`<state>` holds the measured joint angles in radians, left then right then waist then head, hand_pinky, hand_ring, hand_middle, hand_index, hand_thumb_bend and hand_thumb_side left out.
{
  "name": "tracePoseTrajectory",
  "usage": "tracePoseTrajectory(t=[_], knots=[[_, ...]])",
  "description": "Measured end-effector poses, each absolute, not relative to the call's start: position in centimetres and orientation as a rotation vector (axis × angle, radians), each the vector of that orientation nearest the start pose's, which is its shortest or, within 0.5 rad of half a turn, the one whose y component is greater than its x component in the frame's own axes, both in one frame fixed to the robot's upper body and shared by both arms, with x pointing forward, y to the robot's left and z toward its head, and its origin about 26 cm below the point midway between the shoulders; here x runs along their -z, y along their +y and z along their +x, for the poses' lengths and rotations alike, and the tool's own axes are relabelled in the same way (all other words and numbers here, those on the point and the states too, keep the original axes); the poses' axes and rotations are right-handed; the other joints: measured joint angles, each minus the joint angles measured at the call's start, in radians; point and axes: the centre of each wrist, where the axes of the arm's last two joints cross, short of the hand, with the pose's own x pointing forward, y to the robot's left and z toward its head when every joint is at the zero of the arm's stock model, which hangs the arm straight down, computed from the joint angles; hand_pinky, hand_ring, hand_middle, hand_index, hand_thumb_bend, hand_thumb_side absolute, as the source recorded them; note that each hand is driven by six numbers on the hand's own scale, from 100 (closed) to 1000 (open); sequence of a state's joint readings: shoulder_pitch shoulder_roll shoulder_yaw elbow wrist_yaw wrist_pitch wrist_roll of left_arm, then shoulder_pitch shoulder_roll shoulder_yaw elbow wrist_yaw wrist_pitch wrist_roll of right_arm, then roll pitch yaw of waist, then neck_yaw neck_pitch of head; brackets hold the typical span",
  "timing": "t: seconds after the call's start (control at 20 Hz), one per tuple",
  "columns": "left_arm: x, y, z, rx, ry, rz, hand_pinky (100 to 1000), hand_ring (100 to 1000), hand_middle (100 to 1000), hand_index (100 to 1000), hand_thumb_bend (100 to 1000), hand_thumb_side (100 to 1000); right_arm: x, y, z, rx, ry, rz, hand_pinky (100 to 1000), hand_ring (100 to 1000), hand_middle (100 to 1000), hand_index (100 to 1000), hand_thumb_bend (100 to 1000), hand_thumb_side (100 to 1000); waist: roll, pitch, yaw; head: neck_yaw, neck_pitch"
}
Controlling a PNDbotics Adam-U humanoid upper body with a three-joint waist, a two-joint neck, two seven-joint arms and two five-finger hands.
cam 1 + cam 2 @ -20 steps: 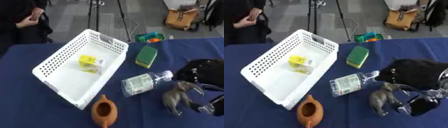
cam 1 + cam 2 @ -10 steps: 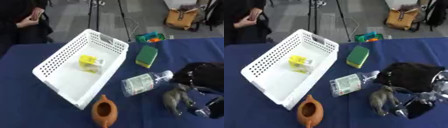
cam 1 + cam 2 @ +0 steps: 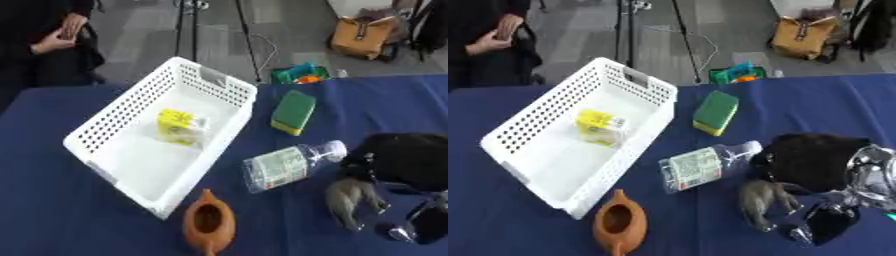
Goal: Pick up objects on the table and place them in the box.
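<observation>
A white perforated basket (image 3: 105, 127) stands at the left with a yellow carton (image 3: 179, 127) inside. A green sponge (image 3: 293, 111) lies to its right. A clear plastic bottle (image 3: 284, 165) lies on its side mid-table. Near the front edge sits a brown clay pot (image 3: 208, 226). A grey elephant toy (image 3: 763, 200) lies right of the bottle. My right hand (image 3: 815, 160), black, hovers just behind and to the right of the elephant, its fingers (image 3: 829, 222) hanging down beside the toy and not closed on it. The left hand shows in no view.
The blue tablecloth (image 3: 52, 215) covers the table. Beyond the far edge lie a green and orange item (image 3: 302, 75), a tan bag (image 3: 363, 37) and tripod legs (image 3: 245, 35) on the floor. A seated person is at the far left.
My right hand has sunk a little toward the near edge, closer over the elephant toy. The toy, bottle, sponge and pot have stayed where they were.
</observation>
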<state>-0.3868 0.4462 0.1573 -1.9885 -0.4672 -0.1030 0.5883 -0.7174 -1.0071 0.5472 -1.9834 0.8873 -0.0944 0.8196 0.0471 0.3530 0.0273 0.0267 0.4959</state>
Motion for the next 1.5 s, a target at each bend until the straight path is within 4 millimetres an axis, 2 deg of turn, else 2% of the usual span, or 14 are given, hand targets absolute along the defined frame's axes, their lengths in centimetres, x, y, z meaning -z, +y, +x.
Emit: tracePoseTrajectory(t=[0.45, 1.2, 1.5], knots=[[-25.1, 30.7, 30.1, 0.089, 3.132, -1.425, 585, 667, 737, 792, 100, 931, -28.0, -22.6, 30.3, -2.377, -0.969, -1.263, 990, 931, 911, 965, 381, 467, -0.004, 0.001, -0.001, 0.0, -0.006], [-25.0, 30.6, 30.2, 0.085, 3.135, -1.423, 584, 667, 737, 792, 100, 929, -26.3, -23.0, 34.0, -2.35, -0.963, -1.224, 978, 919, 868, 924, 380, 471, 0.001, 0.007, 0.001, -0.006, -0.015], [-25.0, 30.5, 30.2, 0.084, 3.136, -1.421, 584, 667, 738, 792, 100, 928, -25.4, -23.3, 34.8, -2.356, -0.949, -1.191, 977, 917, 856, 914, 390, 457, 0.001, 0.011, 0.002, -0.011, -0.018]])
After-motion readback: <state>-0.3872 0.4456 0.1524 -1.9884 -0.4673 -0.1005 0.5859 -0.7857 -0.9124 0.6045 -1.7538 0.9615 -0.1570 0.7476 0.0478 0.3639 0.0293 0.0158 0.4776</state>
